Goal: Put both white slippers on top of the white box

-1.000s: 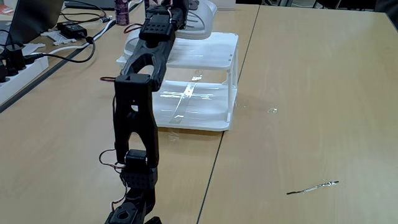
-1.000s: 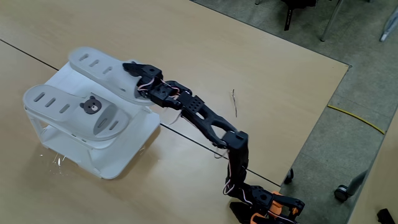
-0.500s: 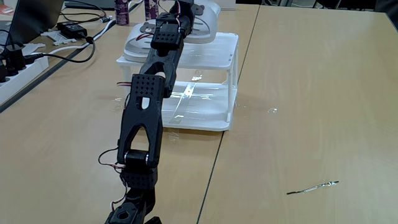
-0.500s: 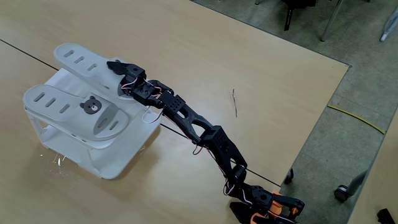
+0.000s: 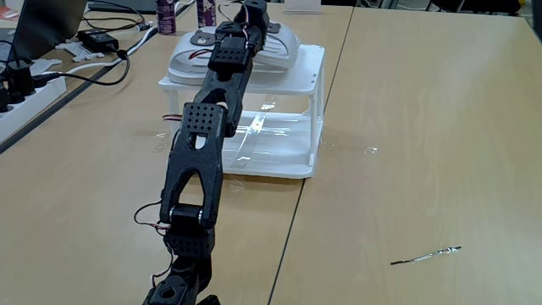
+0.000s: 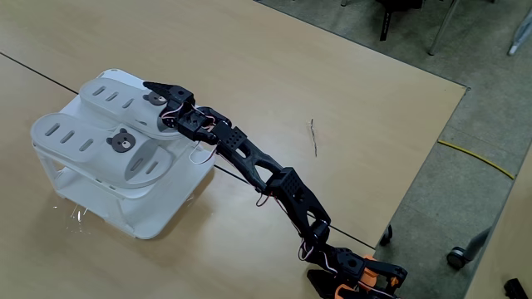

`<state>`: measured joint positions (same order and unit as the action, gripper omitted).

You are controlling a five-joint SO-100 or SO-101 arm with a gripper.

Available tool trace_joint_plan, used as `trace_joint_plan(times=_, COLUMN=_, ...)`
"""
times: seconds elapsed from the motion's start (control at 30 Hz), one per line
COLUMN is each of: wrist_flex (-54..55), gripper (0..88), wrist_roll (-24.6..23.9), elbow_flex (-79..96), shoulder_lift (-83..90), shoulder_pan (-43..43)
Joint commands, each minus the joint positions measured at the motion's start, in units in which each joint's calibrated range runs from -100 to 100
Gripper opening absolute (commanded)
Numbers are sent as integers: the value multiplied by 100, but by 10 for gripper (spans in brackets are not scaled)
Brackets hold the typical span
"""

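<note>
1. Since half a second ago, the far slipper (image 6: 116, 93) has dropped from a raised tilt and now lies flat on the white box (image 6: 162, 214), close beside its mate. The arm (image 6: 266, 170) has barely shifted.

2. High fixed view: both white slippers sit side by side on the box's flat top, bear faces up. The near slipper (image 6: 108, 149) lies towards the box's front edge, the other just behind it, the two touching or nearly so. The gripper (image 6: 163, 93) is stretched out from the base (image 6: 353, 278) and rests over the toe end of the far slipper, beside its bear face. The jaws are opening and have already let go of the strap. The arm is at long reach because the box stands well away from the base, so the slipper has to be laid down from that side.

3. Low fixed view: the arm (image 5: 199, 161) rises in front of the box (image 5: 292, 80), covering much of it. The slippers (image 5: 279, 42) show as pale rounded shapes on the top tier, and the lower shelf (image 5: 271, 140) is bare and glossy. The gripper sits at the box's far top edge, its fingertips hidden behind the wrist, so its grip is unreadable here. By their lie, both slippers look placed; only retreat seems left.
</note>
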<state>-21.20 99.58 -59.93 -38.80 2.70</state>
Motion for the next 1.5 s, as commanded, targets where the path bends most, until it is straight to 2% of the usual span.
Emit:
trace_joint_plan(times=0.0, wrist_flex=49, gripper=284, wrist_roll=42, elbow_flex=-182, shoulder_lift=300, shoulder_pan=43)
trace_joint_plan(times=0.1, wrist_flex=15, gripper=341, wrist_roll=42, elbow_flex=25, shoulder_lift=418, shoulder_pan=51)
trace_joint_plan(times=0.67, wrist_flex=32, gripper=342, wrist_roll=42, elbow_flex=3823, shoulder_lift=3035, shoulder_pan=2)
trace_joint_plan(times=0.97, wrist_flex=58, gripper=336, wrist_roll=42, elbow_flex=5970, shoulder_lift=5357, shoulder_pan=2)
trace_joint_plan(times=1.03, wrist_flex=58, gripper=289, wrist_roll=42, elbow_flex=6079, shoulder_lift=5719, shoulder_pan=2)
trace_joint_plan(times=1.07, wrist_flex=67, gripper=226, wrist_roll=42, elbow_flex=6042, shoulder_lift=5837, shoulder_pan=2)
trace_joint_plan(times=1.13, wrist_flex=67, gripper=38, wrist_roll=42, elbow_flex=5790, shoulder_lift=6030, shoulder_pan=51)
trace_joint_plan(times=1.17, wrist_flex=75, gripper=1, wrist_roll=42, elbow_flex=5573, shoulder_lift=6039, shoulder_pan=51)
trace_joint_plan(times=1.2, wrist_flex=93, gripper=18, wrist_roll=42, elbow_flex=5375, shoulder_lift=6030, shoulder_pan=51)
trace_joint_plan(times=1.23, wrist_flex=213, gripper=13, wrist_roll=42, elbow_flex=5231, shoulder_lift=6030, shoulder_pan=35)
trace_joint_plan(times=1.3, wrist_flex=1180, gripper=7, wrist_roll=42, elbow_flex=5176, shoulder_lift=6030, shoulder_pan=2)
trace_joint_plan(times=1.47, wrist_flex=5011, gripper=7, wrist_roll=42, elbow_flex=5682, shoulder_lift=6106, shoulder_pan=-7)
